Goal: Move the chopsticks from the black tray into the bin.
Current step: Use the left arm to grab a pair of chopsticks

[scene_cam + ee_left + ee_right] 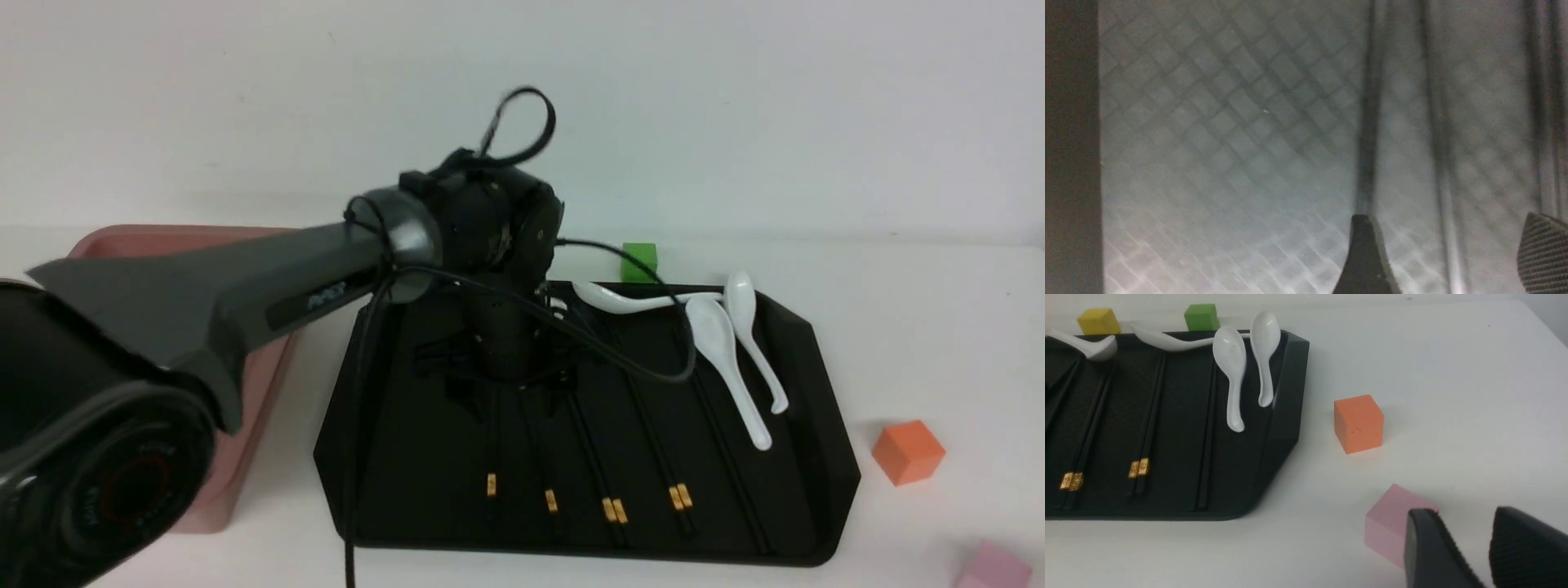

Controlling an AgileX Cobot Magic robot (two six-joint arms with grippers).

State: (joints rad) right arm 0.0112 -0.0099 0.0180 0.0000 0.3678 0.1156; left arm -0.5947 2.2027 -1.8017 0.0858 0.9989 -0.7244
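A short pale logo is printed on the dark grey forearm of the left arm (pixel 326 296), but its letters are too blurred to be read. Small marks are seen on the gold-yellow bands of the long thin black chopsticks (pixel 1150 416); nothing legible can be made out there.

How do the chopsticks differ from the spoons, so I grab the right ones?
Colour: the chopsticks are black with a gold band near one end; the spoons are plain white. Shape: chopsticks are thin straight sticks; spoons have a wide bowl and curved handle. Place: chopsticks run front to back across the middle; spoons sit toward the far and right edges. Both lie on the tray.
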